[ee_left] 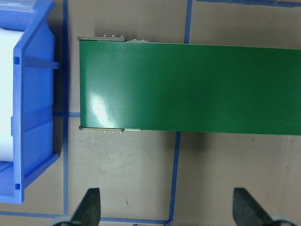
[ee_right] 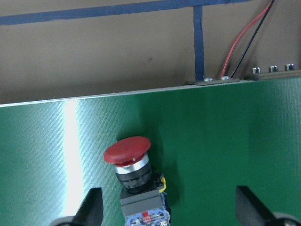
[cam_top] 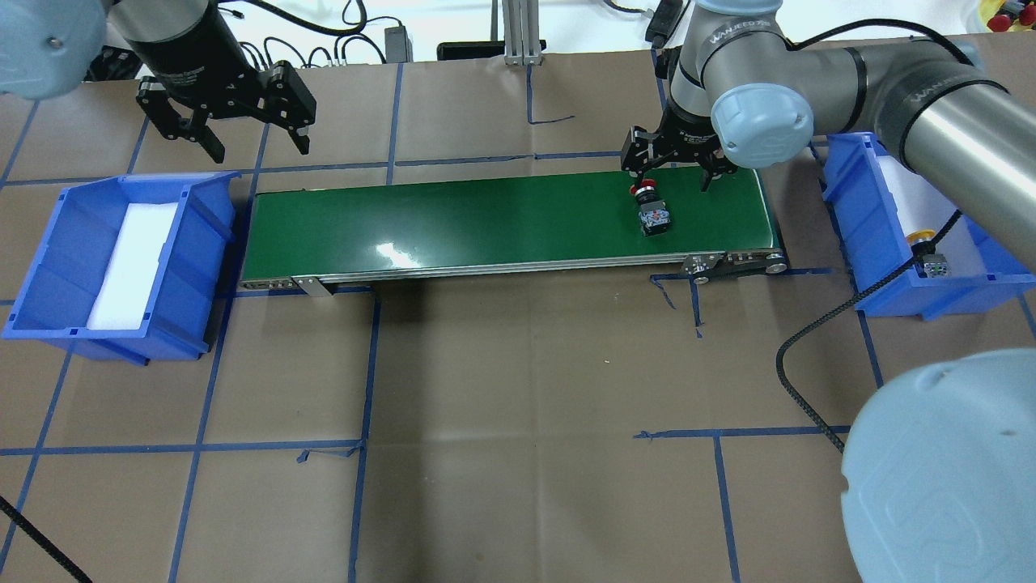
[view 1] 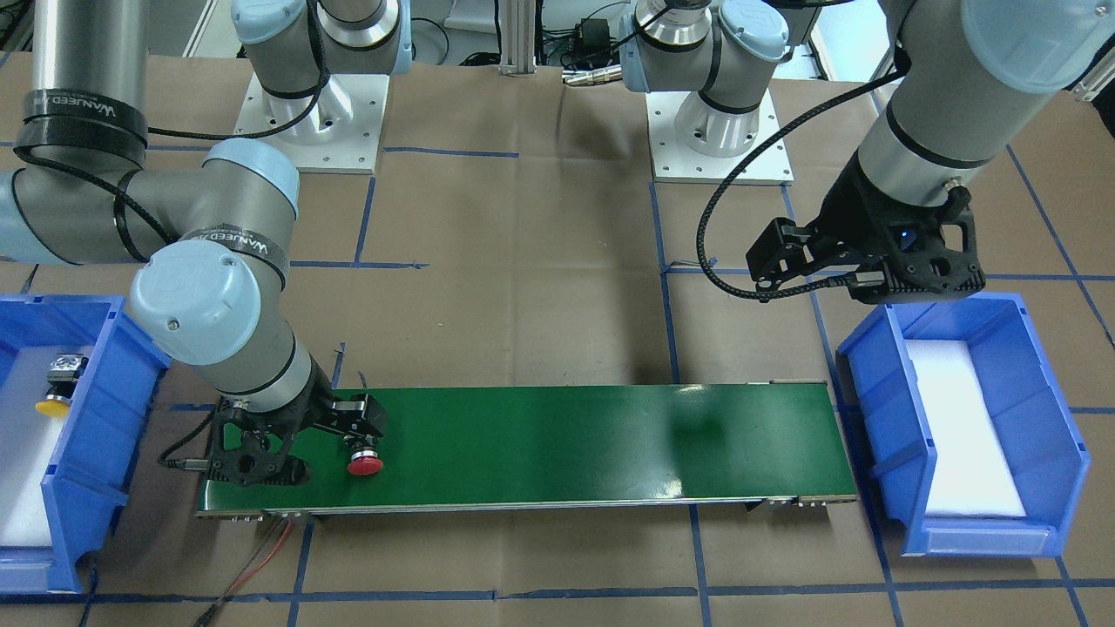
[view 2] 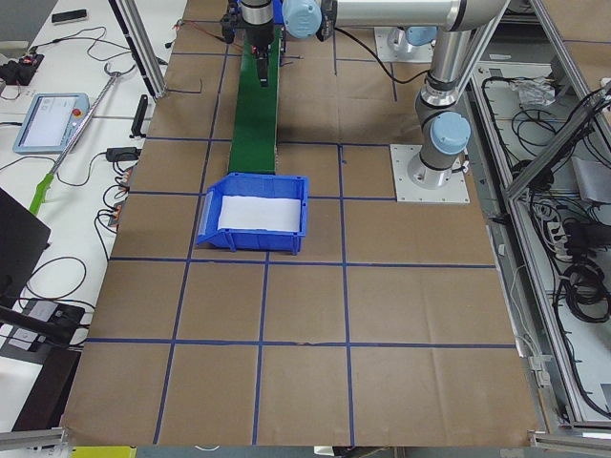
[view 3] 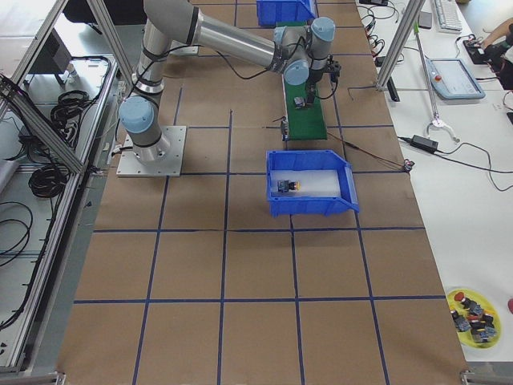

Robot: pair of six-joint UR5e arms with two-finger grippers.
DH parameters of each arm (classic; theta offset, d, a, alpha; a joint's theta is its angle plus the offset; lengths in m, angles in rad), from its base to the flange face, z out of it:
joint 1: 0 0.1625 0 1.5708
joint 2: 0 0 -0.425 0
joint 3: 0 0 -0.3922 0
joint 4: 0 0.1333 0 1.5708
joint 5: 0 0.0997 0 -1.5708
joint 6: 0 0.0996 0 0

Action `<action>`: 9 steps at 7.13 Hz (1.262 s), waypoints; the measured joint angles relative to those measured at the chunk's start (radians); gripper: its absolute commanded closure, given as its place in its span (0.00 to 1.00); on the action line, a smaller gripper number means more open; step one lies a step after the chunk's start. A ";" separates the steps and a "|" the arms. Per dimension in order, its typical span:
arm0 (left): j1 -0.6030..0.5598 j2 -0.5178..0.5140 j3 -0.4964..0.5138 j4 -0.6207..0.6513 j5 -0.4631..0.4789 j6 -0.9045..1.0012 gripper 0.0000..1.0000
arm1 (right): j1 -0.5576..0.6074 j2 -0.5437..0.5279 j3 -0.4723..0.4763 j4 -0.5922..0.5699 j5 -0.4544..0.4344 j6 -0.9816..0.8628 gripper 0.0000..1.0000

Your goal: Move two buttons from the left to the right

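Note:
The red-capped button [cam_top: 651, 212] lies on its side near the right end of the green conveyor belt [cam_top: 486, 227]; it also shows in the front view [view 1: 365, 461] and the right wrist view [ee_right: 129, 162]. My right gripper [cam_top: 676, 174] hangs open just above it, its fingers apart on either side and clear of it [ee_right: 170, 209]. The yellow-capped button [cam_top: 927, 247] lies in the right blue bin [cam_top: 858, 202], also seen from the front [view 1: 57, 383]. My left gripper [cam_top: 261, 144] is open and empty, behind the belt's left end [ee_left: 168, 207].
The left blue bin [cam_top: 48, 267] holds only white foam. The belt [ee_left: 188, 84] runs between the two bins. A black cable [cam_top: 809, 356] loops over the table near the right bin. Red and black wires [ee_right: 240, 42] lead off the belt's end.

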State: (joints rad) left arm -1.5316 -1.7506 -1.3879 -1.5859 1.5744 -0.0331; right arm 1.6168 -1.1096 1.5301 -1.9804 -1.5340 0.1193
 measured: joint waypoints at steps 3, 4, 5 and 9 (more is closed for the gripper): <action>-0.020 -0.007 0.007 -0.009 -0.002 -0.025 0.01 | -0.001 0.046 0.003 -0.002 -0.001 -0.007 0.40; -0.022 0.006 -0.005 -0.011 -0.002 -0.026 0.01 | -0.001 0.054 0.003 -0.003 -0.002 -0.010 0.83; -0.023 0.022 -0.024 -0.012 -0.002 -0.026 0.01 | -0.002 0.056 0.002 0.003 -0.005 -0.013 0.95; -0.022 0.061 -0.067 -0.012 -0.004 -0.028 0.01 | -0.039 -0.006 -0.017 0.061 -0.044 -0.085 0.96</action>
State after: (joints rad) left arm -1.5539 -1.6898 -1.4548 -1.5976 1.5704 -0.0612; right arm 1.5779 -1.1157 1.5131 -1.9196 -1.5780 0.0347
